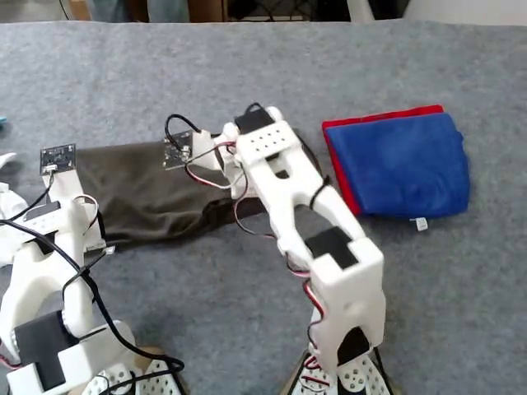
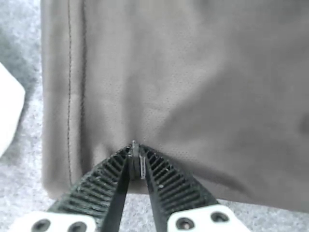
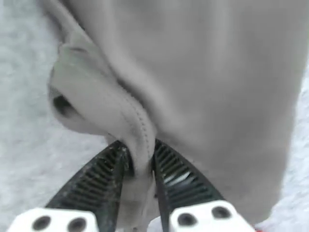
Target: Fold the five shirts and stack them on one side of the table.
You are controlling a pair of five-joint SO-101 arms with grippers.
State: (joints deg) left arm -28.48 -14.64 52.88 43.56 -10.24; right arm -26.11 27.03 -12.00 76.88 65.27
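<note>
A dark olive shirt (image 1: pixel 148 193) lies spread left of the table's centre. My left gripper (image 2: pixel 135 151) sits at the shirt's (image 2: pixel 193 87) left edge near a stitched hem, with its ribbed fingers (image 2: pixel 108 179) pressed together on a small pinch of cloth. At the shirt's far right side, my right gripper (image 3: pixel 140 159) is shut on a raised, stitched fold of the same shirt (image 3: pixel 203 72). In the high view the right arm (image 1: pixel 280 177) stretches across to that edge. A folded blue shirt (image 1: pixel 403 164) rests on a folded red shirt (image 1: pixel 336 144) at the right.
The grey felt table cover (image 1: pixel 247 66) stretches bare along the far side and in front of the blue and red stack. A white object (image 2: pixel 8 111) lies just beyond the shirt's left edge. Cables (image 1: pixel 90 288) trail around the left arm's base.
</note>
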